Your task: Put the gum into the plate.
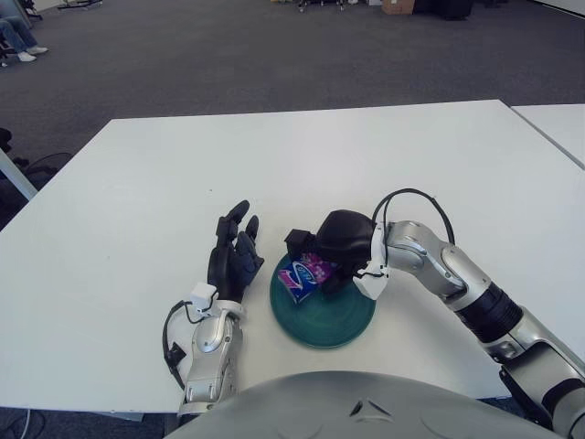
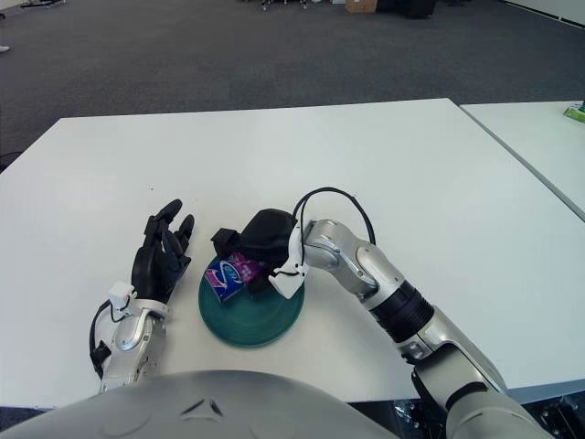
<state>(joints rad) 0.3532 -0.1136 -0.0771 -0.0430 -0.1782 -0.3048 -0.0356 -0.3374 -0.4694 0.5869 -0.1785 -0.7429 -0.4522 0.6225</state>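
Observation:
The gum [image 1: 301, 279] is a blue, purple and pink pack. It sits tilted over the left part of the teal plate [image 1: 329, 322], which lies on the white table [image 1: 302, 165] near its front edge. My right hand [image 1: 315, 262] reaches in from the right, and its black fingers are curled around the gum above the plate. I cannot tell whether the gum touches the plate. My left hand [image 1: 234, 254] shows just left of the plate, fingers spread and holding nothing.
A second white table [image 1: 559, 126] stands at the right across a narrow gap, with a small green object [image 2: 574, 112] on it. Dark carpet lies beyond the table's far edge. A seated person's feet [image 1: 20, 46] show at the far left.

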